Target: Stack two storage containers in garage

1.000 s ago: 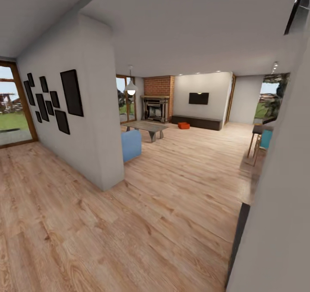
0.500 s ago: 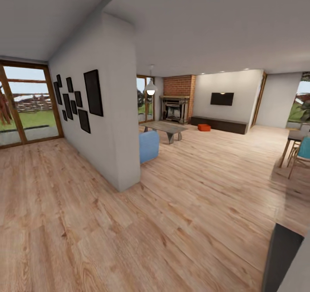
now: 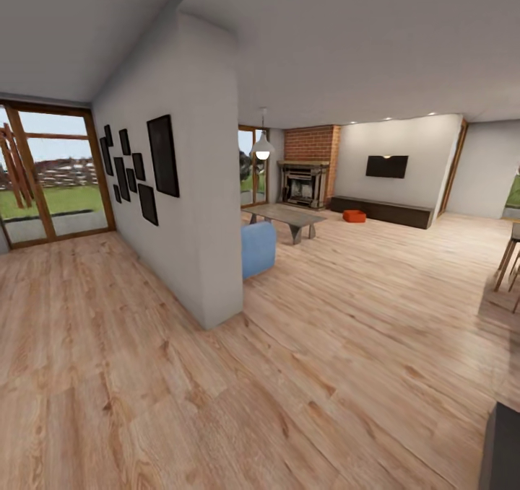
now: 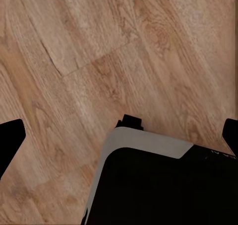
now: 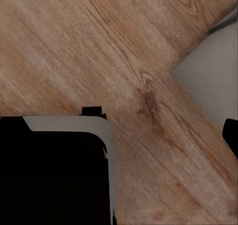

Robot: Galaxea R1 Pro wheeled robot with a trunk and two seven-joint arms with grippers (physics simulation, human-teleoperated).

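1. Step: I'm driving thru living room toward storage container (image 3: pixel 354 216), right of centre in head view, on plank floor (image 3: pixel 303 360) by fireplace (image 3: pixel 303 184).
2. Fingers: can't tell either side.
3. Next: close in, reach down.

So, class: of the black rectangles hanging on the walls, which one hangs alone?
The television on the far wall, above the long low dark cabinet. The other black rectangles are picture frames clustered together on the near dividing wall.

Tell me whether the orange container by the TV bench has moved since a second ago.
No. The orange container sits on the wood floor just in front of the dark TV bench, right of the fireplace, as before; only the camera turned.
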